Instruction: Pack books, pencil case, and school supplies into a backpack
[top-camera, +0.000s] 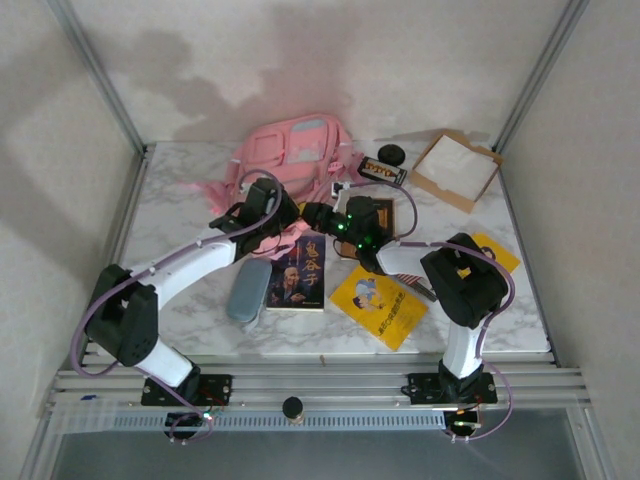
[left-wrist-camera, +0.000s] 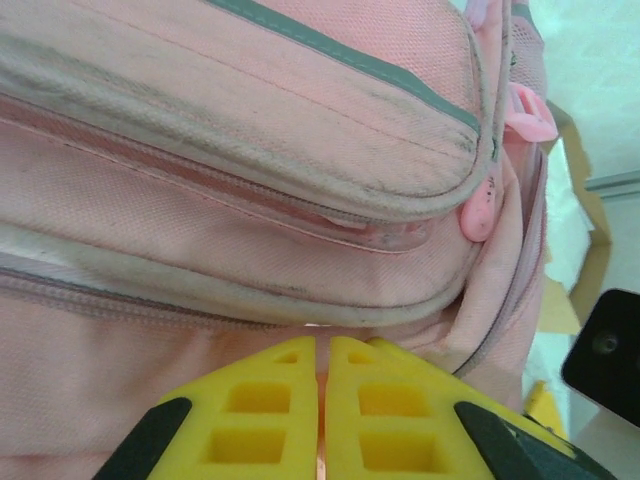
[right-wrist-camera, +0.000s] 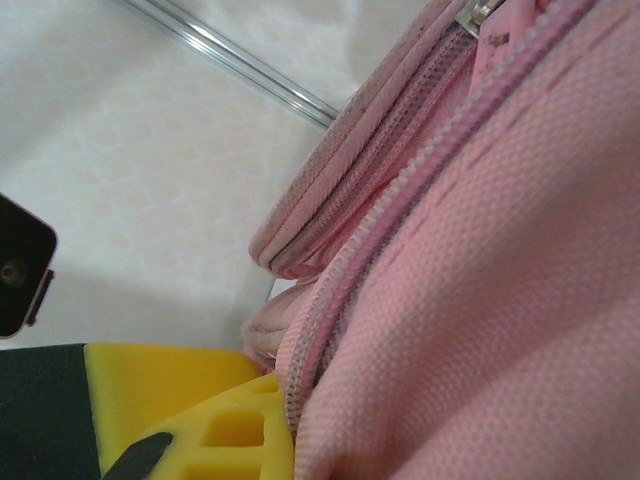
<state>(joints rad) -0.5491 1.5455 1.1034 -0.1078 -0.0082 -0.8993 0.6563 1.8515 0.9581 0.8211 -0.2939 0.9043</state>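
Cardboard tray (top-camera: 455, 167), black round object (top-camera: 391, 154)

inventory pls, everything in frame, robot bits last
backpack: 1, pink, far centre of table
dark blue book: 1, near centre, flat
yellow books: 2, one right of the blue book, the other partly under the right arm
brown book: 1, mostly hidden below the right wrist
pencil case: 1, grey-blue, left of the blue book
cardboard tray: 1, brown, white inside, far right
black round object: 1, right of backpack
black rectangular item: 1, orange marks, beside the round one
table: 1, white marble
left gripper: yellow, jaws shut, tips at the backpack fabric
right gripper: yellow, jaws shut on a backpack fold
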